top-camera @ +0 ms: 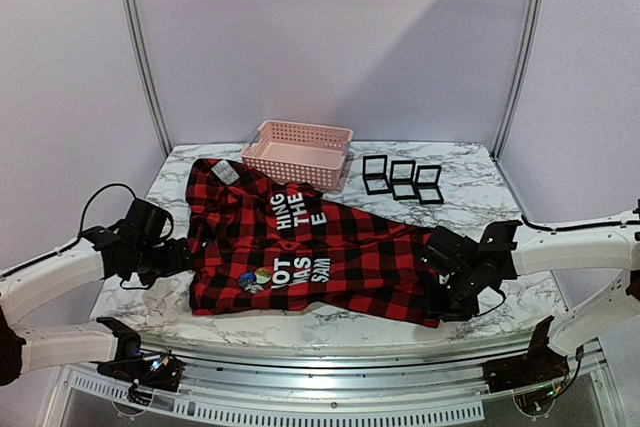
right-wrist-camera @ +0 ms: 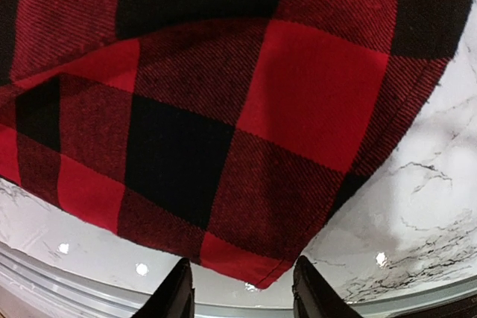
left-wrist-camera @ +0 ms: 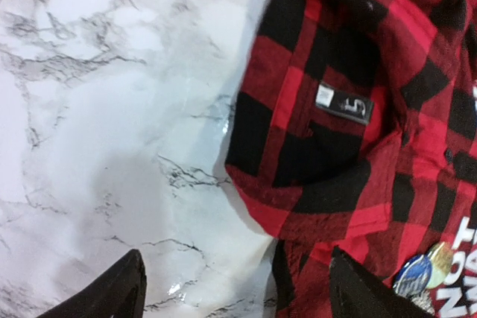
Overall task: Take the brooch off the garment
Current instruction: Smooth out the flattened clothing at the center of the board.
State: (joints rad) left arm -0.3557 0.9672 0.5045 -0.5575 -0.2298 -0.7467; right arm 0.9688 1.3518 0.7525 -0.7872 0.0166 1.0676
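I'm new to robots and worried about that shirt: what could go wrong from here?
The brooch sits beside the open left gripper, not between its jaws, so closing now might pinch only the garment. The right gripper straddles just the garment's corner near the table edge; that thin hem could slip free when pulled.

A red-and-black plaid flannel shirt point(top-camera: 330, 247) lies spread out flat, a bit rumpled, white lettering facing up. A round blue brooch point(top-camera: 252, 280) is pinned just beside the lettering, a yellowish brooch point(left-wrist-camera: 444, 255) against it.

Pale lilac walls point(top-camera: 330, 37), marble tabletop point(top-camera: 472, 219)
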